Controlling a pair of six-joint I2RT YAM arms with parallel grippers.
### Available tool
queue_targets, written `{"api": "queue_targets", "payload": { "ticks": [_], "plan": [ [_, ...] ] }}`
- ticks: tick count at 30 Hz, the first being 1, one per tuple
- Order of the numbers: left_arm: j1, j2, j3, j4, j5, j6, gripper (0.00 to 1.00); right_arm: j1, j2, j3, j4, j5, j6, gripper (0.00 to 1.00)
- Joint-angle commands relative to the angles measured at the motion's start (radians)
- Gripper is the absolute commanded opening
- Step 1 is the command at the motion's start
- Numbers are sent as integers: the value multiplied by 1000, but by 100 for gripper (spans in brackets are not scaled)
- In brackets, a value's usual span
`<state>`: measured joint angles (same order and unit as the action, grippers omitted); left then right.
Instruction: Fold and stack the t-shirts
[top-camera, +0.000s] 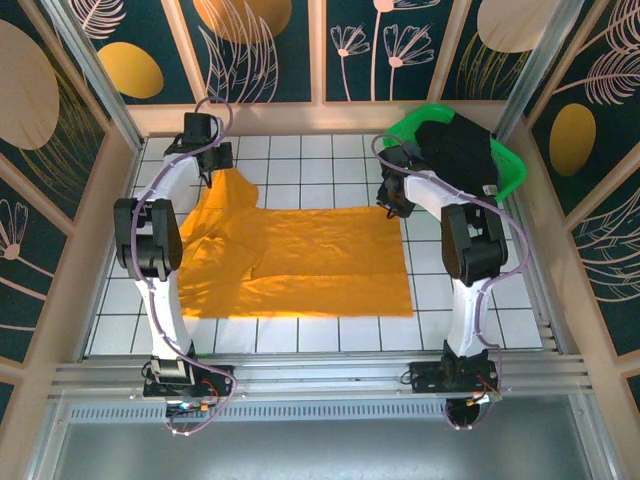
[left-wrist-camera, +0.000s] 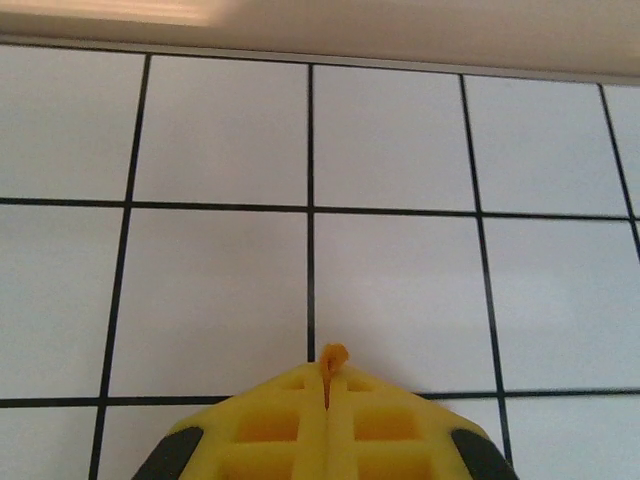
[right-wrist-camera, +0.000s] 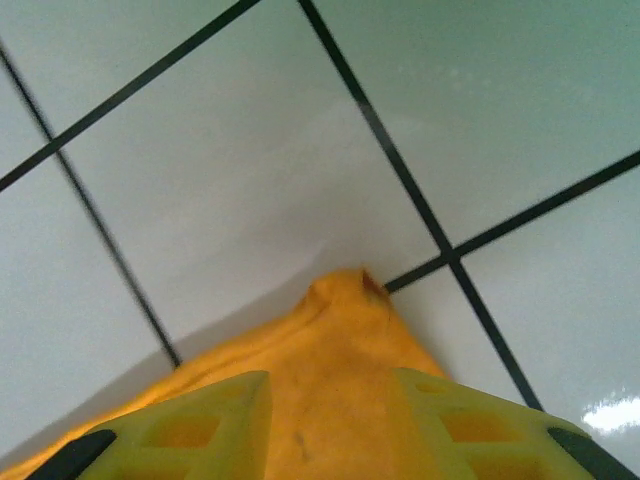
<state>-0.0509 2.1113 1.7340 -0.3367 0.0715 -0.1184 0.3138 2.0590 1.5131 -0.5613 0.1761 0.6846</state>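
Bench (top-camera: 300, 160): white tiles, black grid lines.
Orange-yellow t-shirt (top-camera: 300, 265): spread flat mid-bench, between both arms.
Green basket (top-camera: 510, 175): far right corner.
Black t-shirt (top-camera: 460, 145): heaped in the basket.
Left fingers (left-wrist-camera: 290, 410): clenched, pinching a bit of the orange-yellow cloth.
Right fingers (right-wrist-camera: 200, 420): spread, astride a corner of that shirt.

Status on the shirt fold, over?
Left pincer shut on orange t-shirt, far left edge. Right pincer open astride its far right corner. Black t-shirt in green basket. Nothing blocking.

The left claw (left-wrist-camera: 326, 385) pinches a sliver of orange-yellow t-shirt (left-wrist-camera: 333, 353) above the white tiled table (left-wrist-camera: 215, 290)
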Motion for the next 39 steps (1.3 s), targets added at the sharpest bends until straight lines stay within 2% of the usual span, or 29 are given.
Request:
{"api": "queue_targets", "payload": {
  "ticks": [1, 6, 15, 18, 21, 26, 34, 39],
  "plan": [
    [2, -36, -58, 1, 42, 114, 0, -8, 52, 64, -60, 70, -27, 36],
    [2, -68, -128, -2, 39, 188, 0, -14, 95, 101, -79, 91, -34, 36],
    [2, -110, -203, 34, 30, 191, 0, -13, 112, 103, -70, 96, -83, 40],
    [2, -117, -213, 33, 27, 192, 0, -15, 114, 93, -40, 55, -108, 40],
    [2, -123, -216, 27, 24, 192, 0, -15, 123, 87, -13, 16, -127, 33],
    [2, -163, -256, 30, 18, 188, 0, -11, 117, 73, 19, 2, -175, 0],
    [2, -296, -402, 48, -31, 90, 0, 10, -27, -14, 76, 8, -223, 0],
    [2, -477, -546, 126, -66, -101, 0, 27, -119, -96, 92, -4, -223, 0]
  ]
}}
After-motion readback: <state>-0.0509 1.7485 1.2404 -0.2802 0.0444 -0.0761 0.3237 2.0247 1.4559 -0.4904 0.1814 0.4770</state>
